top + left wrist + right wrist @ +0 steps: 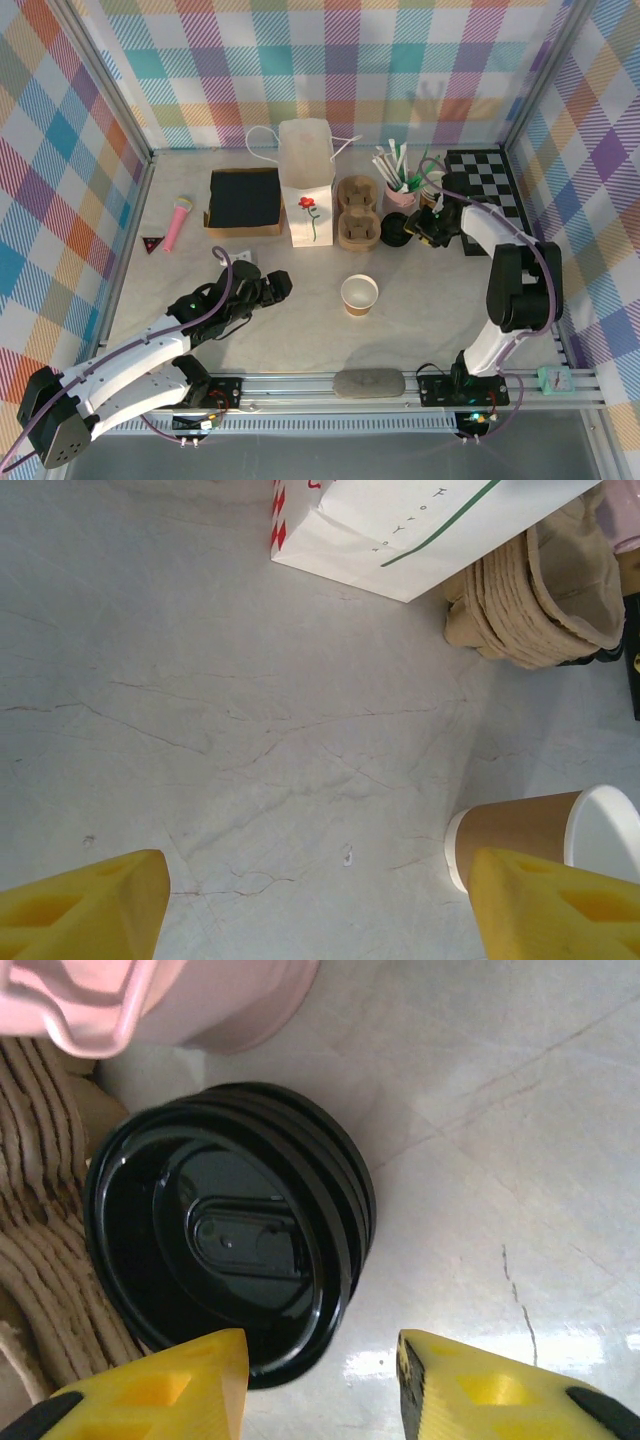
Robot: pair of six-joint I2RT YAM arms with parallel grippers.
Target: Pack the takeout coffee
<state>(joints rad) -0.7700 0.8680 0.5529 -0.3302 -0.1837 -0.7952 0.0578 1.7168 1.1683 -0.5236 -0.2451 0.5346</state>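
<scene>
A: Top view first. Cup where?
B: Middle of frame: paper cup (359, 295), upright, no lid on. Left gripper (272, 287) just left of it, spread wide, empty. Right gripper (425, 230) upper right, nosed up to black lids (397, 232) beside cup carriers (357, 212). Probably after a lid before bagging. White bag (306, 195) standing open behind, ready to load.

A: Left wrist?
B: Left gripper (320, 900) wide apart, bare table between. Paper cup (515, 825) lower right, outside the gap, contact unclear. Likely waiting to steady the cup. White bag (420, 525) top, cup carriers (540, 600) upper right.

A: Right wrist?
B: Right gripper (320, 1380) partly open, nothing clamped. Black lids (230, 1230) stacked centre-left, stack edge reaching down between the tips. Lined up to pinch the rim, at a guess. Pink cup (200, 1000) top left, cup carriers (40, 1260) crowding the left edge. Tight spot.
</scene>
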